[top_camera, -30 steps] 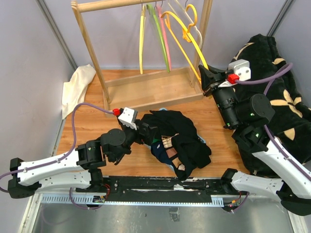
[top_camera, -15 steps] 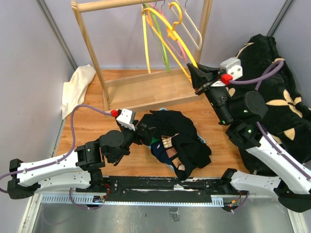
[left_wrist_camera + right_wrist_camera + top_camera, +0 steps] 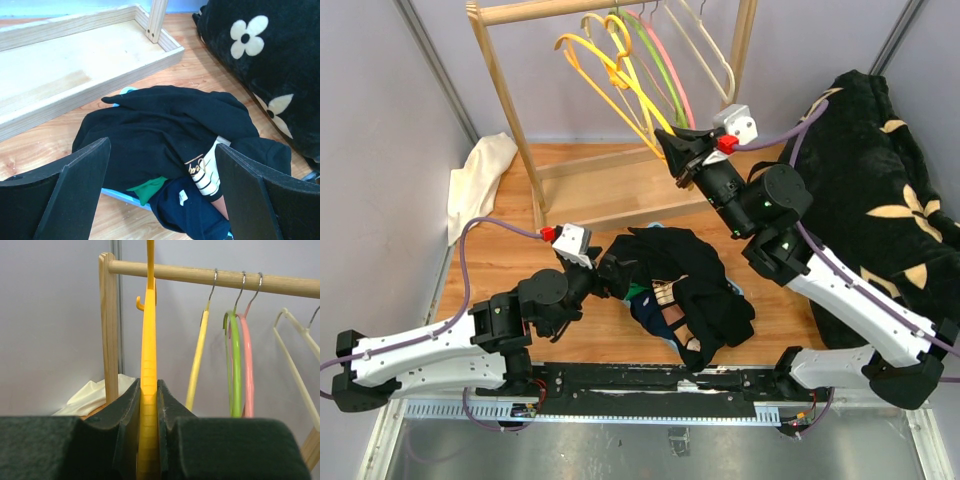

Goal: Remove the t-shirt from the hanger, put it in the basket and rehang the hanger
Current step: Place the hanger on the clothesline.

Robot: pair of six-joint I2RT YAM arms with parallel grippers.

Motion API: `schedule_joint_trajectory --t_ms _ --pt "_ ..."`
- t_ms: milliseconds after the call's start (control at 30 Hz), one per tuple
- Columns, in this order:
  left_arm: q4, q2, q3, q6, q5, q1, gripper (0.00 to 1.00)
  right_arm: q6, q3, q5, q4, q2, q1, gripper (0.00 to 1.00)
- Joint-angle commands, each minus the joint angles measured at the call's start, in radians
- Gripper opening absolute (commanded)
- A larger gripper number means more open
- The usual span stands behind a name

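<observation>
Two arms work well apart. The right arm (image 3: 760, 200) reaches up to the wooden rack (image 3: 502, 95), its jaws clenched on a bare orange hanger (image 3: 148, 355). The hanger stands upright just in front of the rail (image 3: 200, 275); whether its hook is over the rail cannot be told. Other hangers (image 3: 235, 365) hang from the rail: yellow, green, pink and cream.

The t-shirt (image 3: 680, 265), black, lies crumpled in a light-blue tub between the arms. It is off any hanger and heaped with navy cloth (image 3: 185, 210). The left arm (image 3: 510, 320) hovers well above the table by the heap's left edge, its jaws released and spread wide, gripping nothing.

A black flowered blanket (image 3: 890, 150) lies at the right, and a white cloth (image 3: 480, 175) lies at the far left beside the rack.
</observation>
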Motion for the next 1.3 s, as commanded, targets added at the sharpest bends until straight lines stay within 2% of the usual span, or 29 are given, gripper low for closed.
schedule_joint_trajectory --t_ms 0,233,433,833,1267 --pt "0.029 -0.025 -0.017 -0.017 -0.026 -0.005 0.90 0.026 0.049 0.020 0.079 0.031 0.020 0.01" --pt "0.028 -0.017 -0.010 -0.021 -0.027 -0.006 0.90 0.017 0.069 0.084 0.081 0.096 0.021 0.01" --pt "0.034 -0.016 -0.008 -0.012 -0.033 -0.005 0.90 -0.011 0.173 0.123 0.099 0.208 0.014 0.01" --pt "0.015 -0.068 -0.022 -0.015 -0.061 -0.006 0.90 0.025 0.432 0.039 0.071 0.454 -0.038 0.01" --pt "0.024 -0.071 -0.034 -0.016 -0.089 -0.006 0.90 0.113 0.581 -0.058 0.052 0.606 -0.120 0.01"
